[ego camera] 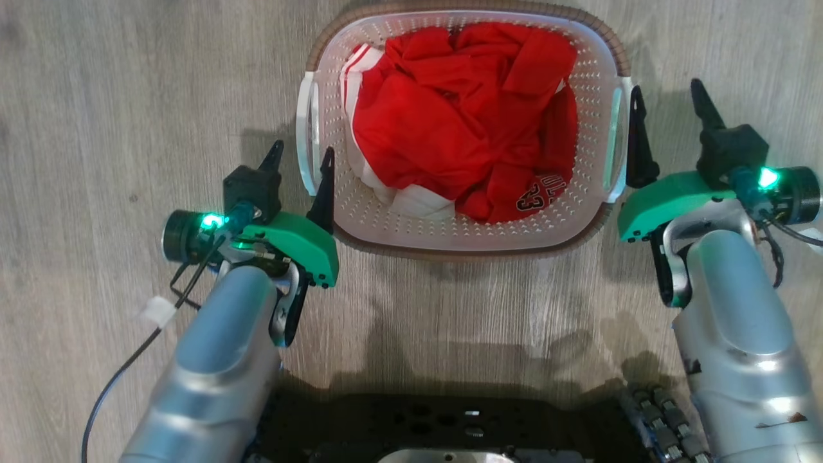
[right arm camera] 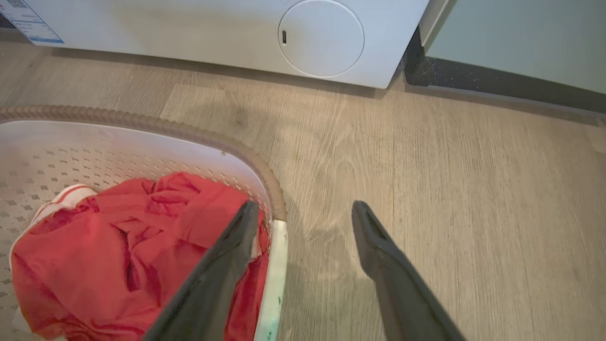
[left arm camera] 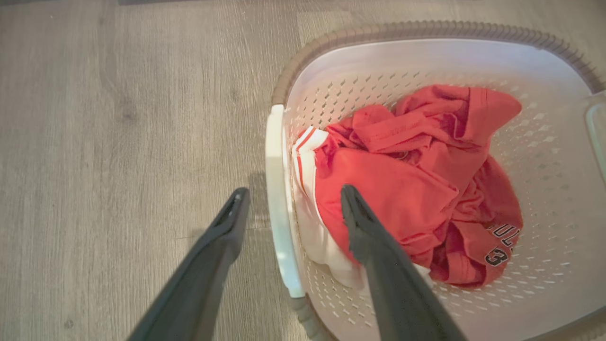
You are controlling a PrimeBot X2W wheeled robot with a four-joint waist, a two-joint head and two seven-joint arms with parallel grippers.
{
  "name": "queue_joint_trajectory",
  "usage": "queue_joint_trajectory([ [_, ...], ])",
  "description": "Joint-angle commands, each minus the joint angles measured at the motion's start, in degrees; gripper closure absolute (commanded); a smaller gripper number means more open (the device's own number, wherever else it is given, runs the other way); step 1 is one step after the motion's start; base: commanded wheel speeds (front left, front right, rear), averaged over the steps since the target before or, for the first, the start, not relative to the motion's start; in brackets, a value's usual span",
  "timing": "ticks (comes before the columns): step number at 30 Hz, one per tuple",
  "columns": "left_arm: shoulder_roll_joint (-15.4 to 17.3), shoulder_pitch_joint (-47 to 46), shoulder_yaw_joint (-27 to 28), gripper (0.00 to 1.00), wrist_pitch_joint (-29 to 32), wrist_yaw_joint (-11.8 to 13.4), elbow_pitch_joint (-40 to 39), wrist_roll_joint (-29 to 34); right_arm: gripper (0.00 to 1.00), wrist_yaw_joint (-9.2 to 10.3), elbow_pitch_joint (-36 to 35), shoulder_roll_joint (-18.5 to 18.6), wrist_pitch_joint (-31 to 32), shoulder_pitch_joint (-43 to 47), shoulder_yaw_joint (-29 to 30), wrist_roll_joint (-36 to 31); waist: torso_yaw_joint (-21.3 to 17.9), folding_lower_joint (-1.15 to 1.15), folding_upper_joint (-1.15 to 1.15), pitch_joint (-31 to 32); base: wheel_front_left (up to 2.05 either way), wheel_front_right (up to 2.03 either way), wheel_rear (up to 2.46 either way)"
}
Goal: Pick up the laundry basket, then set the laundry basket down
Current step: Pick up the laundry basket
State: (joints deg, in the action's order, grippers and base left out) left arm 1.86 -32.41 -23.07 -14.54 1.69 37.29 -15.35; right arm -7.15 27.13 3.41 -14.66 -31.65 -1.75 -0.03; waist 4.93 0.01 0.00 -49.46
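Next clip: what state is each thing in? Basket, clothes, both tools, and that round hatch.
laundry basket: upright on the floor, not gripped.
red clothing: crumpled inside the basket.
left tool: open, astride the left handle.
right tool: open, just outside the right handle.
round hatch: shut.

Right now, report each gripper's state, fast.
Left gripper: open, empty, fingers either side of a handle of the laundry basket.
Right gripper: open, empty.
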Motion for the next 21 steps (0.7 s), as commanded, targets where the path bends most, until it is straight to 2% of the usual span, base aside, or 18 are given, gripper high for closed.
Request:
queue_joint_trajectory([
  [1, 1.0, 0.5, 0.8, 0.00, -0.5, -0.1, 0.2, -0.6, 0.00, -0.34, -0.4, -0.5, -0.3, 1.4, -1.4, 0.0, 0.1, -0.01, 0.00, -0.5, 0.00, 0.00, 0.00],
  [21, 1.0, -7.2, -4.7, 0.00, -0.5, -0.1, 10.1, -3.5, 0.00, -0.34, 10.3, -0.5, -0.3, -1.5, -3.2, 0.1, 1.6, -0.01, 0.00, -3.3, 0.00, 0.00, 0.00],
])
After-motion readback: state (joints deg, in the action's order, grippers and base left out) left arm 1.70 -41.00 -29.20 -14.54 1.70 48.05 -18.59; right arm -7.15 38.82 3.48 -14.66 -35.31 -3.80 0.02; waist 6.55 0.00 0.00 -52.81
